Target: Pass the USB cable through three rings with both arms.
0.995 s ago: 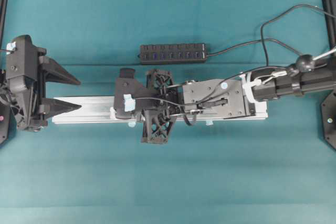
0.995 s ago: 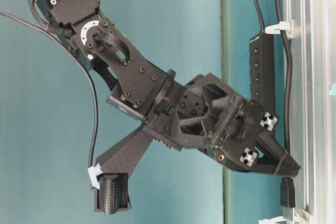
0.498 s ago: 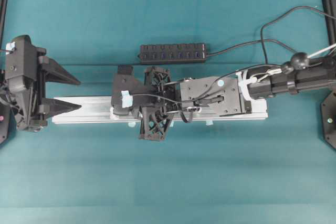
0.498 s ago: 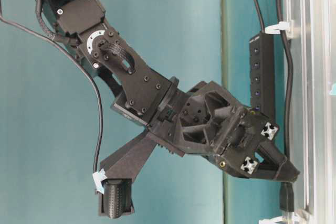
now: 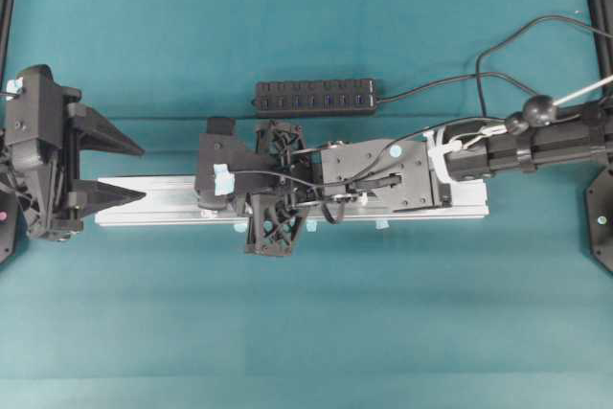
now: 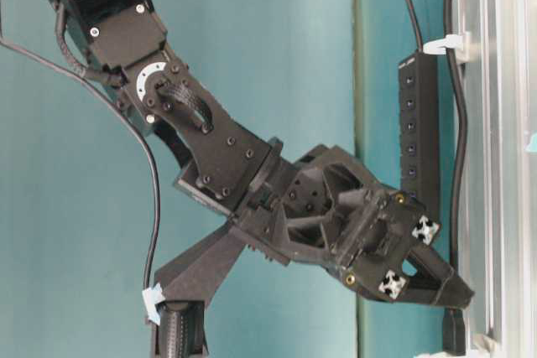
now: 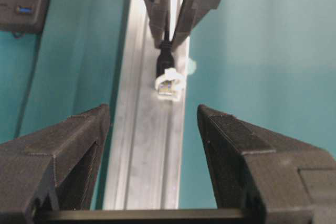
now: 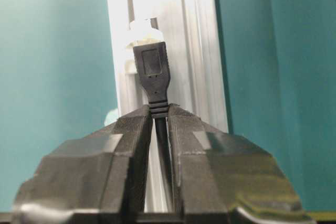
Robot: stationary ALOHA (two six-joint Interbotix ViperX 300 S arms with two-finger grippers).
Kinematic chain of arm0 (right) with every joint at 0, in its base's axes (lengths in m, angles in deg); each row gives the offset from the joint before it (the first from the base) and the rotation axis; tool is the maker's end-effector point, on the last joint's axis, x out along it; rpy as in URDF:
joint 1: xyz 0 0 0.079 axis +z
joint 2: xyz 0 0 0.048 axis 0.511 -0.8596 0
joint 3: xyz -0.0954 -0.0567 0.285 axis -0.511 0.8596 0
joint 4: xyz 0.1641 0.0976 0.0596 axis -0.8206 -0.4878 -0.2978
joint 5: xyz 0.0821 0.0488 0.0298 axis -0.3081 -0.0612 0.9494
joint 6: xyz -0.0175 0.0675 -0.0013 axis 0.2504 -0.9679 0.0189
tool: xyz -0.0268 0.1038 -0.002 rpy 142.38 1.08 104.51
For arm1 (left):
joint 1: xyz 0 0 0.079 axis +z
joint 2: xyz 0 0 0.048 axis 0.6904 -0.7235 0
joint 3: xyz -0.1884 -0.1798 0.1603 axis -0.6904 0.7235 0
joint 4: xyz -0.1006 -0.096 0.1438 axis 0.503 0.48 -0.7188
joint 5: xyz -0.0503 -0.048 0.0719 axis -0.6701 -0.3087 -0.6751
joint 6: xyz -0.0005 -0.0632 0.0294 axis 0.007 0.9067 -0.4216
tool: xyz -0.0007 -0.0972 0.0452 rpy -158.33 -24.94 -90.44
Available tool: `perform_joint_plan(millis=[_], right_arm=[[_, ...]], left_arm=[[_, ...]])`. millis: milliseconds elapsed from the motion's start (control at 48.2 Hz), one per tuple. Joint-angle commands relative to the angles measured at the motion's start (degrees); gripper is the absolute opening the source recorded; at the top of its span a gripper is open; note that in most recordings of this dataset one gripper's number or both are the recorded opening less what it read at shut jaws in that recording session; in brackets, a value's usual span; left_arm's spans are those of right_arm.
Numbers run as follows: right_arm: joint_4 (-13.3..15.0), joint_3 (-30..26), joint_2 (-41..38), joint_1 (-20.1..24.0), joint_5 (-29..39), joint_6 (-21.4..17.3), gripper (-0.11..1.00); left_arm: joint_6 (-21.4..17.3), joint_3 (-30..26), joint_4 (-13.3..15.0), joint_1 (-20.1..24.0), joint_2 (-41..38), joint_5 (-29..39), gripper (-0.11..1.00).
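The silver rail (image 5: pixel 124 210) lies across the table. My right gripper (image 8: pixel 159 111) is shut on the black USB cable just behind its plug (image 8: pixel 151 69). The plug's tip sits at a whitish ring (image 8: pixel 143 32) on the rail. In the left wrist view the plug (image 7: pixel 165 64) pokes into that ring (image 7: pixel 169 80), with the right gripper's fingers (image 7: pixel 176 14) behind it. My left gripper (image 7: pixel 152 111) is open, straddling the rail (image 7: pixel 147 171) a short way before the ring, holding nothing. At table level the cable (image 6: pixel 457 165) passes another ring (image 6: pixel 445 43).
A black multi-port hub (image 5: pixel 316 98) lies behind the rail, its lead running off to the right. The right arm (image 5: pixel 383 174) covers the rail's middle stretch. The left gripper (image 5: pixel 139 172) stands at the rail's left end.
The right arm has slid left along the rail, carrying the plug up to the leftmost ring. The left gripper has stayed open in place.
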Motion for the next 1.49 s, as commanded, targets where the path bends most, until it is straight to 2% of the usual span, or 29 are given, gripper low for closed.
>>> perform_joint_plan(millis=[0,456,747,975,1141,1369,1472], right_arm=[[-0.18,-1.49,0.18,0.18,-1.41,-0.44,-0.06],[-0.18,-1.49,-0.53,0.62,-1.41,-0.44,-0.06],[-0.18,-2.64,-1.23,0.7,-3.87,-0.62,-0.06],[-0.18,-2.9,-1.49,0.62,-4.57,-2.37,-0.06],[-0.18,-2.55,-1.49,0.53,-4.92,-3.25,-0.06],[-0.18,-2.46,-1.49,0.53,-5.1,-3.34,-0.06],[-0.18,-2.55,-1.49,0.53,-5.1,-3.34,-0.06]], left_arm=[[0.09,-0.53,-0.09,-0.09,0.0,-0.53,0.69],[0.09,-0.44,-0.09,-0.09,0.0,-0.53,0.69],[0.09,0.09,-0.09,0.0,-0.09,-0.53,0.69],[0.18,1.76,-0.09,-1.41,-0.7,-1.14,0.69],[0.88,2.9,-0.09,-2.64,-4.92,-3.78,0.69],[3.52,1.67,-0.09,-2.64,-14.24,-13.8,0.69],[3.6,0.7,-0.09,-2.72,-18.63,-15.73,0.69]])
